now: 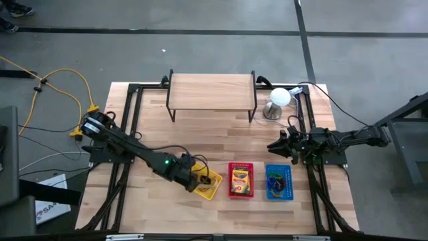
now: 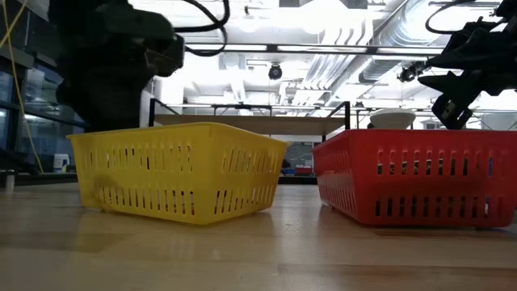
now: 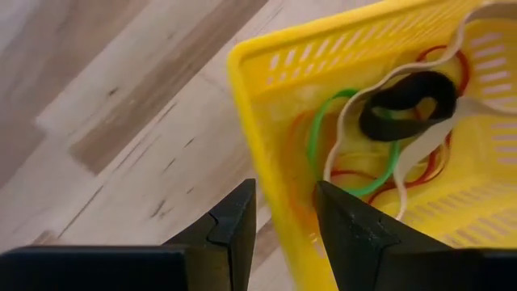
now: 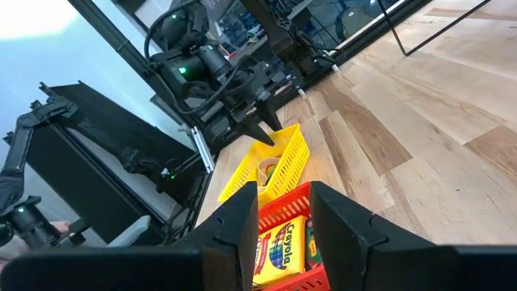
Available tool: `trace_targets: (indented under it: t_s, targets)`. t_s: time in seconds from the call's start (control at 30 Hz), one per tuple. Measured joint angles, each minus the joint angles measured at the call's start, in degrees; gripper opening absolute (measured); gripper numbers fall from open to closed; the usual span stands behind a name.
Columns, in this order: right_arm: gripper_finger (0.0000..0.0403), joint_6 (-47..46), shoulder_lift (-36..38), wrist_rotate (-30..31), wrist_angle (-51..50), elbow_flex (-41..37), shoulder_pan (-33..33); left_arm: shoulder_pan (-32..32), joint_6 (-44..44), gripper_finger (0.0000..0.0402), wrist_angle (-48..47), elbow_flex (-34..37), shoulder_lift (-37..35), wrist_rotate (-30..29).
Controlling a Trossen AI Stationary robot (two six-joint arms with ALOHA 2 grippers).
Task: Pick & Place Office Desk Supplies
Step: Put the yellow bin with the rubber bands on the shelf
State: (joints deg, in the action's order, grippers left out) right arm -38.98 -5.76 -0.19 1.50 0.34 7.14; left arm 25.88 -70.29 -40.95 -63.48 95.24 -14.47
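The left gripper (image 1: 200, 182) sits at the near-left rim of the yellow basket (image 1: 212, 190), at the front of the table (image 1: 200, 127). In the left wrist view its 2 fingers (image 3: 234, 226) straddle the basket wall: 1 finger is outside over the wood, the other is on the inner side. The jaws stand slightly apart, with the thin plastic wall between them; whether they press on it cannot be told.

Inside the yellow basket lie the rubber bands: a green loop (image 3: 323, 137), red loops (image 3: 440, 166), a tan band (image 3: 355, 133) and a black band (image 3: 408, 105), overlapping one another on the basket floor.

The red basket (image 1: 241, 195) stands just beside the yellow basket, on its right. It holds crayon boxes (image 1: 240, 179) printed yellow and green. The blue basket (image 1: 289, 189) stands next on the right, holding small coloured items too small to identify.

The right gripper (image 1: 273, 145) hangs above the table near the right edge, behind the blue basket and well apart from all 3 baskets. Its fingers (image 4: 238, 222) are parted by a narrow gap and hold nothing.

A wooden shelf (image 1: 212, 90) on dark legs stands at the rear centre. A white dome (image 1: 279, 98) on a metal base stands to its right.
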Motion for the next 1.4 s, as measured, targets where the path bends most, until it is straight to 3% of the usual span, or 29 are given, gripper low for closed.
trace_targets:
  t_s: [0.23, 0.57, 1.07, 1.4]
  targets:
    - [0.0101, 0.00, 0.00, 0.00, 0.00, -0.01, 0.00, -1.72, 1.56, 0.0124, 8.58, 4.86, 0.00, 3.29]
    - [0.0101, 0.00, 0.00, 0.00, 0.00, -0.01, -0.01, -3.75, 5.79, 0.0123, 9.49, 5.31, -1.42, 3.43]
    - [0.0101, 0.00, 0.00, 0.00, 0.00, -0.02, -0.02, -3.75, 6.36, 0.0010, 8.83, 5.27, -1.46, 3.85]
    - [0.0101, 0.00, 0.00, 0.00, 0.00, -0.01, 0.00, -4.18, 12.11, 0.0004, 8.24, 5.25, -4.35, 5.47]
